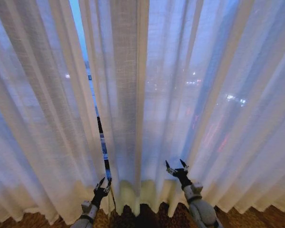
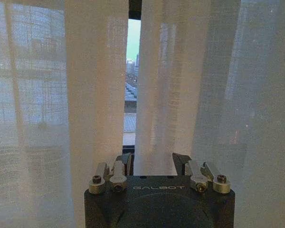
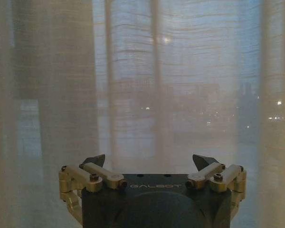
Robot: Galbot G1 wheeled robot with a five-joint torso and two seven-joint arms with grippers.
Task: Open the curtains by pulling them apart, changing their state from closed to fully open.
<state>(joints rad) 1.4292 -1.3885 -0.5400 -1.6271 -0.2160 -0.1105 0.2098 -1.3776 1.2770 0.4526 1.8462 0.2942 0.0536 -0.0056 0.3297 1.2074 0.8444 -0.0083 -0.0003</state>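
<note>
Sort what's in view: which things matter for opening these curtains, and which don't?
Job:
- left curtain panel
- right curtain panel
- narrow gap between them
- left gripper, open, at the gap
- right gripper, open, facing the right panel

Not the job:
- patterned carpet
- city lights outside

The curtains [image 1: 128, 85] are sheer, loosely woven matt cloth; each end effector [image 3: 154, 164] pairs brushed metal linkages with matt black housing.

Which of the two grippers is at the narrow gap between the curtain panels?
The left gripper: its open fingers point at the gap. The right gripper faces unbroken fabric.
</note>
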